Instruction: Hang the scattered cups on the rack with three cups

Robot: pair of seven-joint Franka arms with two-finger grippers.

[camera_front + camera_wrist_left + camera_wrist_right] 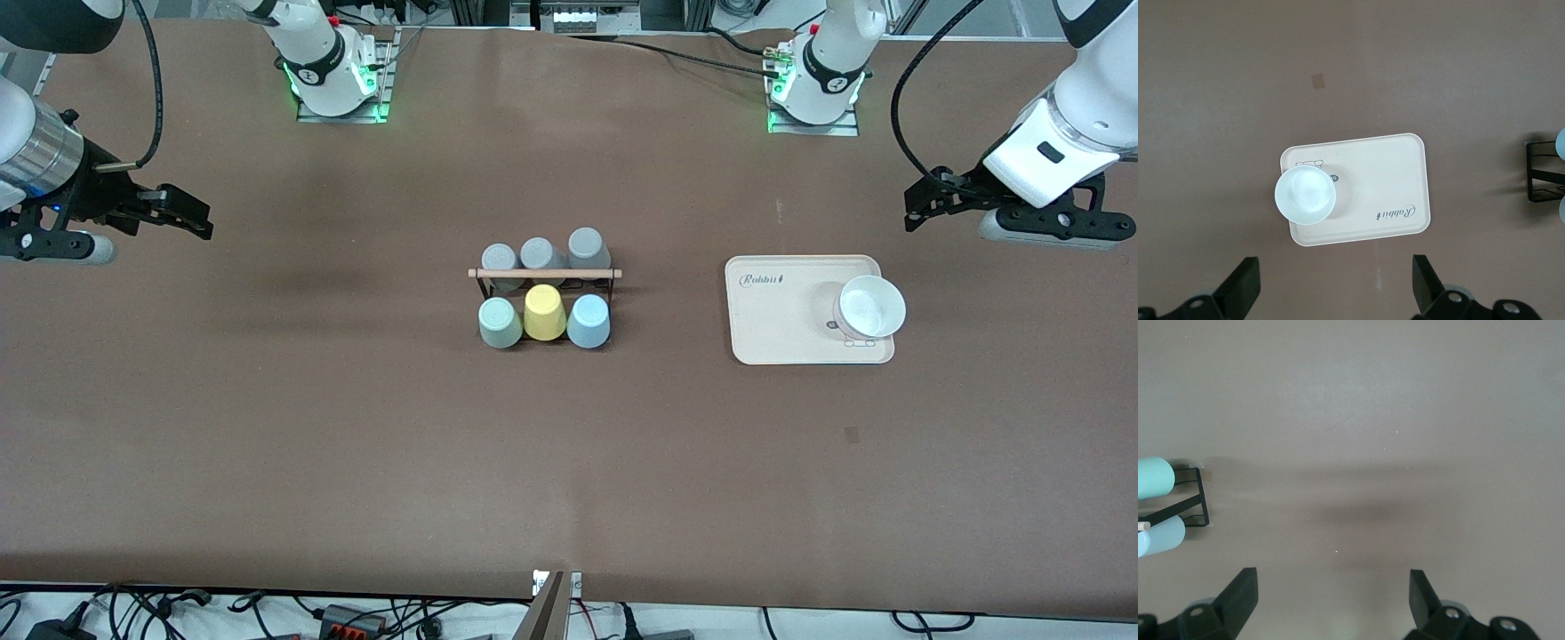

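Note:
The black wire rack with its wooden rod stands mid-table. Along its side nearer the front camera sit a mint-green cup, a yellow cup and a light blue cup, bottoms up. Three grey cups fill the farther row. The right wrist view shows the mint-green cup on the rack's end. My left gripper hangs open and empty over the table at the left arm's end. My right gripper hangs open and empty over bare table at the right arm's end.
A beige tray lies between the rack and the left arm's end, with a white cup standing on it. The rack's other end shows at the edge of the left wrist view.

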